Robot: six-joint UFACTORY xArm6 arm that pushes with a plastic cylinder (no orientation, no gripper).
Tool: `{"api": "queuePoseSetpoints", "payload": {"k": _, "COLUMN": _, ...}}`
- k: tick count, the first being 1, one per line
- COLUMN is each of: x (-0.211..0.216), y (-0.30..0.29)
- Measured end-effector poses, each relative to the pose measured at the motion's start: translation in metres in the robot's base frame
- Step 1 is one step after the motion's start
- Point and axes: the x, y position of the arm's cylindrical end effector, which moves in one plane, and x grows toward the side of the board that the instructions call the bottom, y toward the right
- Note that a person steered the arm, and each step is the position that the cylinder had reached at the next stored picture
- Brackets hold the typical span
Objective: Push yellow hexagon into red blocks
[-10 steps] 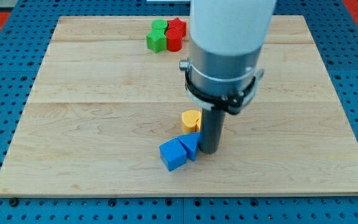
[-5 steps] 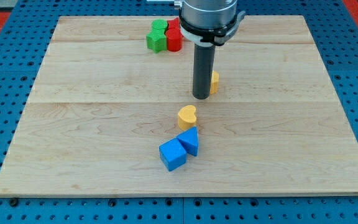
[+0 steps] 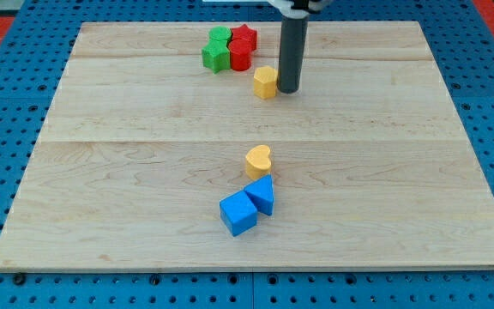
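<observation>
The yellow hexagon [image 3: 266, 82] lies near the view's top, just below and right of the red blocks. My tip [image 3: 288, 89] stands right against the hexagon's right side. A red star [image 3: 244, 36] and a red block [image 3: 240, 55] sit at the top, packed with two green blocks [image 3: 216, 57]. A small gap shows between the hexagon and the red block.
A yellow heart [image 3: 258, 160] lies at the board's middle. Below it sit a blue triangular block [image 3: 262, 195] and a blue cube [image 3: 237, 213], touching each other. The wooden board [image 3: 101, 172] rests on a blue pegboard.
My tip moved from beside the blue blocks up the board to the view's top. The yellow hexagon slid up and left with it, closer to the red blocks.
</observation>
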Motion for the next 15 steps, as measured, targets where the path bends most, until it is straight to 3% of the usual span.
{"api": "queuePoseSetpoints", "payload": {"k": 1, "x": 0.033, "y": 0.006}}
{"api": "queuePoseSetpoints", "payload": {"k": 3, "x": 0.036, "y": -0.008}}
{"api": "queuePoseSetpoints", "payload": {"k": 7, "x": -0.001, "y": -0.046}}
{"api": "queuePoseSetpoints", "payload": {"k": 11, "x": -0.031, "y": -0.014}}
{"api": "queuePoseSetpoints", "payload": {"k": 12, "x": -0.063, "y": -0.014}}
{"api": "queuePoseSetpoints", "payload": {"k": 14, "x": -0.023, "y": 0.004}}
{"api": "queuePoseSetpoints", "payload": {"k": 15, "x": -0.029, "y": -0.036}}
